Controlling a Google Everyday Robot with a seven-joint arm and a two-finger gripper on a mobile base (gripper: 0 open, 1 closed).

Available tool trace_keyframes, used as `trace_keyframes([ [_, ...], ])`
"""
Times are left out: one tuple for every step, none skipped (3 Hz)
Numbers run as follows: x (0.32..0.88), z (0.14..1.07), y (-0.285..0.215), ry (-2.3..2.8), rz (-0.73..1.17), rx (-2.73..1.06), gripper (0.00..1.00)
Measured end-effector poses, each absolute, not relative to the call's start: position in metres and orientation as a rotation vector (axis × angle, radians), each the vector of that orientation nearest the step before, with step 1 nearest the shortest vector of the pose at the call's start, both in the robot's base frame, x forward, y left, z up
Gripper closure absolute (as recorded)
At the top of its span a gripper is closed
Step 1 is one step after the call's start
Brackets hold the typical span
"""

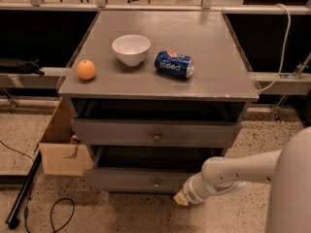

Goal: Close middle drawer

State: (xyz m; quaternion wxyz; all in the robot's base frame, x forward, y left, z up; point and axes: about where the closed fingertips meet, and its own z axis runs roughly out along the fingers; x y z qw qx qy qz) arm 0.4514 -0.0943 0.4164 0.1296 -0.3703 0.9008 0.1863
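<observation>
Floor at the left: what lies there?

A dark pole lies slantwise on the speckled floor, with a thin black cable looping beside it. Just right of them an open cardboard box stands against the cabinet's left side.

And on the cabinet top?

An orange sits near the front left corner. A white bowl stands upright to its right and a little further back. Then comes a blue can, lying on its side close to the bowl but not touching it.

Where is the middle drawer?

Low down, under the upper drawer, whose grey front carries the same kind of small dark knob. The middle drawer stands partly open, with a dark strip of its inside showing between the two fronts. Its own knob sits at the centre.

The gripper?

Right of that knob, at the lower edge of the middle drawer's front and pointing left. It seems to touch the front, though contact is not certain. Whether it is released or clenched, I cannot tell.

Further right?

The white arm runs from the gripper to the frame's right edge. Higher up, a white cord hangs down beside the cabinet.
</observation>
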Motion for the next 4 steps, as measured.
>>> trace_keyframes([
  [0.450,0.416,-0.094,2.619,0.543,-1.078,1.00],
  [0.474,0.411,-0.092,2.625,0.517,-1.074,1.00],
  [0.532,0.401,-0.103,2.654,0.450,-1.043,1.00],
  [0.531,0.401,-0.103,2.654,0.450,-1.044,0.97],
])
